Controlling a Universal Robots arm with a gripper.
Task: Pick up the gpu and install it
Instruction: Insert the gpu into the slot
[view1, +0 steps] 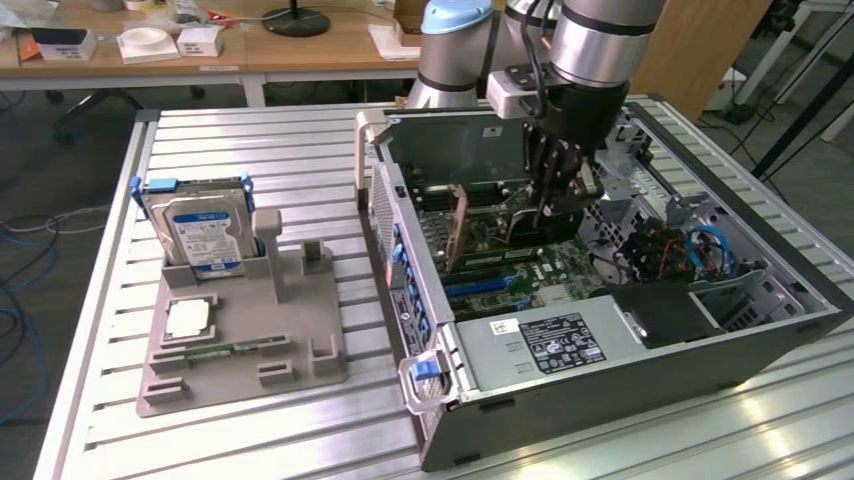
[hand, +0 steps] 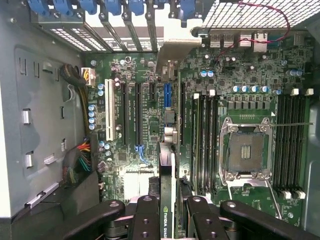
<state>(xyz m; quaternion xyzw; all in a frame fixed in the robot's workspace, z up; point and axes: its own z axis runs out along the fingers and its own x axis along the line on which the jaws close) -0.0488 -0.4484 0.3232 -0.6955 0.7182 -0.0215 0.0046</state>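
The gripper (view1: 554, 195) hangs inside the open computer case (view1: 747, 340), low over the motherboard (hand: 145, 115). In the wrist view its two black fingers (hand: 147, 217) are partly closed, clamping the gpu (hand: 167, 195) between them. The card stands edge-on, its green-labelled top edge running over the expansion slots beside the empty CPU socket (hand: 248, 150). Whether it is seated in a slot cannot be told. At the exterior view's left, a hard drive (view1: 200, 235) stands upright in a grey fixture (view1: 240, 360) on the slatted table (view1: 94, 330).
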